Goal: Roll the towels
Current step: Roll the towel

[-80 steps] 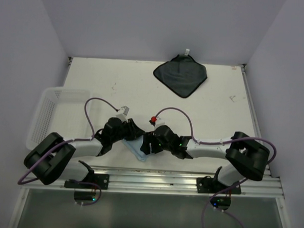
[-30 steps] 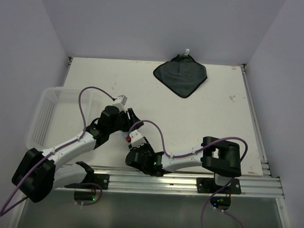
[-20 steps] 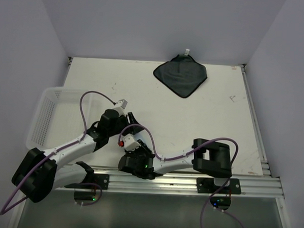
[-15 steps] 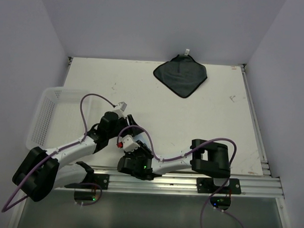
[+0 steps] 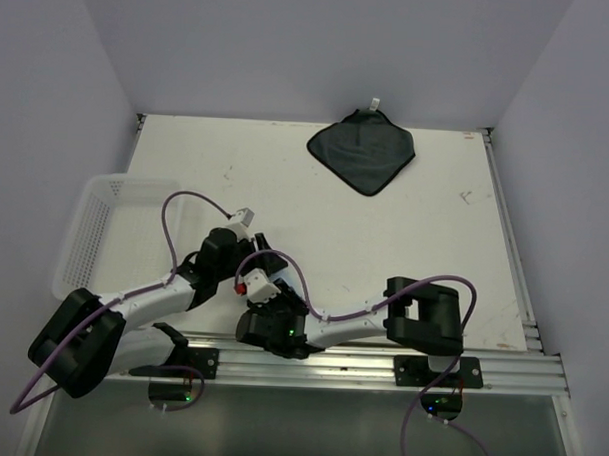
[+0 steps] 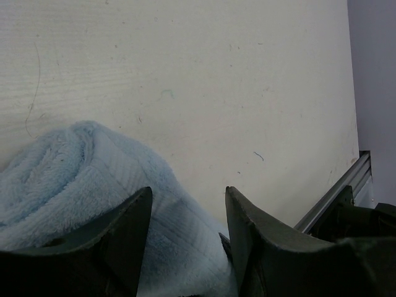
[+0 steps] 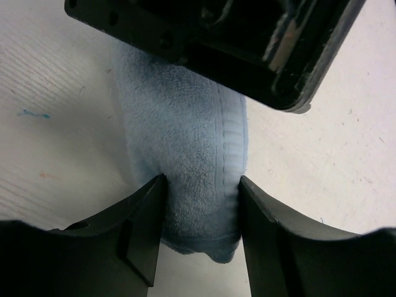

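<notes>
The light blue towel [image 6: 93, 179] is a thick roll on the white table. My left gripper [image 6: 185, 207] straddles one end of it, its jaws partly closed against the cloth. My right gripper [image 7: 201, 213] is half open at the other end [image 7: 192, 161], its fingers either side of the roll. In the top view the two grippers, left [image 5: 251, 263] and right [image 5: 266, 299], meet near the front edge and hide this towel. The dark grey towel [image 5: 361, 150] lies flat at the far middle of the table, a small white tag at its far corner.
A white mesh basket [image 5: 94, 231] stands at the table's left edge, beside the left arm. The metal rail [image 5: 380, 353] runs along the near edge just behind the grippers. The left gripper's black body [image 7: 210, 37] fills the top of the right wrist view.
The right arm has folded in and swung its gripper left and toward the near rail. The left gripper has drawn back slightly. The blue towel, seen flat before, is now hidden from above.
</notes>
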{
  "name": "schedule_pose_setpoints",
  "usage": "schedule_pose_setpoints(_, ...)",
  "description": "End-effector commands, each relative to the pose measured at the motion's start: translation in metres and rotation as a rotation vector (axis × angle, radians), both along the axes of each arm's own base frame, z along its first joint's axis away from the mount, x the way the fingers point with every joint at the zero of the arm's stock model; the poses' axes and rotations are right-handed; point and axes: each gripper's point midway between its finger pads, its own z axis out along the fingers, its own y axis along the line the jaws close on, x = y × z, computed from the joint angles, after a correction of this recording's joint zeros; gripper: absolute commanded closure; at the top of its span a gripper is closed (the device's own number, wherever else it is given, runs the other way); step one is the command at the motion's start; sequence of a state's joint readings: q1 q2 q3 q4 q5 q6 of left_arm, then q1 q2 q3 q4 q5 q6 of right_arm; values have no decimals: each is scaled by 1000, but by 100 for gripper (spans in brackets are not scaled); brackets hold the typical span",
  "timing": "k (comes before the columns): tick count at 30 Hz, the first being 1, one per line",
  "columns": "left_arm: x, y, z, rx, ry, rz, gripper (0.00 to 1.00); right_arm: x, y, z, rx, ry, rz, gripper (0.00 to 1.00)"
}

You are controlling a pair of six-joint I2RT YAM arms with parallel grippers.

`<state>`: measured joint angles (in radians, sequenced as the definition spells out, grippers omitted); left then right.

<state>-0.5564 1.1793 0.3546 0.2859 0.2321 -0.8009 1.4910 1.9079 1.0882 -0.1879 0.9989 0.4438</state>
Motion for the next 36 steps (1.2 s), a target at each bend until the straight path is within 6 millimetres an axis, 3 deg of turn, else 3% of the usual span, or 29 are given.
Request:
schedule_pose_setpoints(1, -14, 12, -28, 61, 60, -4, 44, -9, -4, -2, 18, 87, 29, 47)
schedule_pose_setpoints(9, -21, 19, -39, 90, 82, 2, 44, -7, 3, 30, 212, 166, 68, 36)
schedule_pose_setpoints(18, -21, 22, -40, 96, 80, 13, 44, -7, 10, 40, 412, 326, 173, 27)
schedule_pose_setpoints(24, -23, 24, -39, 94, 74, 21, 45, -11, 13, 21, 428, 397, 182, 25)
schedule_pose_setpoints(36, -24, 26, -36, 90, 66, 26, 44, -3, -5, -20, 380, 435, 102, 28)
